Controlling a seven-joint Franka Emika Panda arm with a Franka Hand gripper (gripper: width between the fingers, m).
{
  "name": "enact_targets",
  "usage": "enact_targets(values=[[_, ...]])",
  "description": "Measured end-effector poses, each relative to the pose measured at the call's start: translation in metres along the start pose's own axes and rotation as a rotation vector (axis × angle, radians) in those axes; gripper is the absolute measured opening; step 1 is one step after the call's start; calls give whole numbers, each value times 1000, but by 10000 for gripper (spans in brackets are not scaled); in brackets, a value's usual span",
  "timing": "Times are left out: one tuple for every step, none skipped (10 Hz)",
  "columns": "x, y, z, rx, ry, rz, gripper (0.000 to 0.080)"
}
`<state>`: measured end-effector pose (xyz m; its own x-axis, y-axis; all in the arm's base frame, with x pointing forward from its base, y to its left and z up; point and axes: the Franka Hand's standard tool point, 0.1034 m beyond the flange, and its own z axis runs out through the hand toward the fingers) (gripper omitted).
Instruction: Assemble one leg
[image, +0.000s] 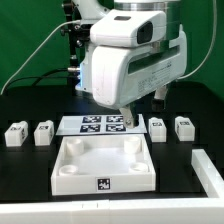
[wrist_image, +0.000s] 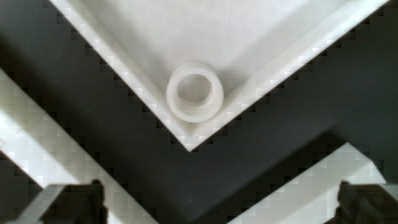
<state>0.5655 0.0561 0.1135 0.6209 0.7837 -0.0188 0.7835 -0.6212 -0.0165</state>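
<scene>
Four small white legs stand on the black table in the exterior view: two on its left (image: 15, 133) (image: 44, 131) and two on its right (image: 157, 127) (image: 185, 126). The large white square panel (image: 103, 165) lies in front of the middle. My gripper (image: 128, 118) hangs above the panel's near right corner, apart from every leg. In the wrist view the gripper (wrist_image: 221, 207) is open and empty, its dark fingers (wrist_image: 71, 205) wide apart. Below it is the panel's corner with a round socket (wrist_image: 194, 90). No leg shows in the wrist view.
The marker board (image: 97, 124) lies flat behind the panel, partly hidden by my arm. A white bar (image: 206, 170) lies at the exterior view's right front. A green backdrop and dark stands are behind the table.
</scene>
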Motion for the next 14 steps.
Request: enact_targets(values=[[0, 0, 0, 0, 0, 0, 650], [0, 0, 0, 0, 0, 0, 650], [0, 0, 0, 0, 0, 0, 650], [0, 0, 0, 0, 0, 0, 650], [0, 0, 0, 0, 0, -3, 650], [0, 0, 0, 0, 0, -45, 650], [0, 0, 0, 1, 0, -41, 650], [-1, -1, 1, 1, -1, -44, 650], [-17, -9, 8, -9, 0, -238, 650], [-52, -24, 16, 9, -18, -487, 650], [-69, -25, 17, 20, -23, -582, 650], [-76, -20, 18, 21, -21, -717, 650], [-82, -16, 19, 25, -19, -838, 650], [-82, -16, 19, 25, -19, -839, 650]])
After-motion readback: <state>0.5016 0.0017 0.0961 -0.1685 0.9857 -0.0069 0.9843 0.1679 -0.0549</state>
